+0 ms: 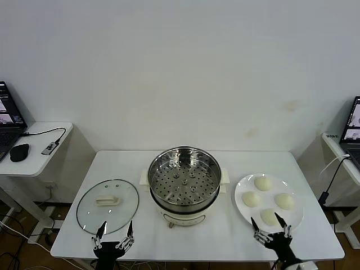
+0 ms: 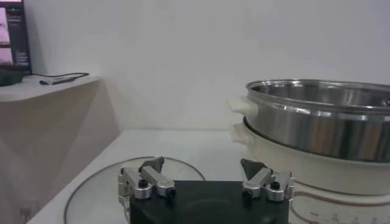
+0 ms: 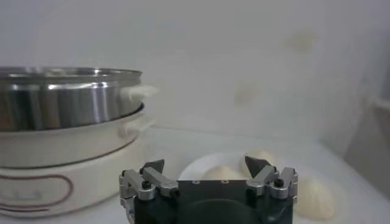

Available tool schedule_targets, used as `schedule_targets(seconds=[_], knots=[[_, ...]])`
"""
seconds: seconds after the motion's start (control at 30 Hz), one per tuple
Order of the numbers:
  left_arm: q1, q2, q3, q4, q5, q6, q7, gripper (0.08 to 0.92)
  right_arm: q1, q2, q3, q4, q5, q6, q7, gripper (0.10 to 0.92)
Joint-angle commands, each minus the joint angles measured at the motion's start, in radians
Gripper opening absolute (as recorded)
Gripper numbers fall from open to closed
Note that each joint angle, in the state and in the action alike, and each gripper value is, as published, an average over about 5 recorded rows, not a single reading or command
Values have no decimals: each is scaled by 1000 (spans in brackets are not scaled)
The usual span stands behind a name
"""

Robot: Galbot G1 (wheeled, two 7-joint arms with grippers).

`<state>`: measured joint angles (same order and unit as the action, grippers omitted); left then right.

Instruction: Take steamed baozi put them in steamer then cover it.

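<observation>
The steamer (image 1: pixel 184 179), a shiny steel pot with a perforated tray on a cream base, stands mid-table; it also shows as the steamer (image 2: pixel 317 122) and the steamer (image 3: pixel 67 115). Several cream-white steamed baozi (image 1: pixel 263 183) lie on a white plate (image 1: pixel 242 209) to its right, and a baozi (image 3: pixel 314 198) shows in the right wrist view. My left gripper (image 1: pixel 116 228) is open at the near table edge, over the near rim of the glass lid (image 1: pixel 108 203). My right gripper (image 1: pixel 271 224) is open just in front of the nearest baozi (image 1: pixel 270 216). Both hold nothing.
A side table (image 1: pixel 39 152) with a laptop, mouse and cable stands at the left. Another small table (image 1: pixel 340 149) with a laptop is at the right. The white wall runs behind the table.
</observation>
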<state>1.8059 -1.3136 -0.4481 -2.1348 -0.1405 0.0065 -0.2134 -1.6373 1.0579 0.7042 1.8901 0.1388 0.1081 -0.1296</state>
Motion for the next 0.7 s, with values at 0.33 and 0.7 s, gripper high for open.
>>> schedule_targets(seconds=[0.33, 0.7], knots=[[-63, 36, 0, 29, 153, 50, 22, 823, 464, -493, -58, -206, -461, -190, -451, 823], [-66, 49, -6, 30, 173, 51, 35, 823, 908, -670, -534, -421, -510, -158, -788, 823]])
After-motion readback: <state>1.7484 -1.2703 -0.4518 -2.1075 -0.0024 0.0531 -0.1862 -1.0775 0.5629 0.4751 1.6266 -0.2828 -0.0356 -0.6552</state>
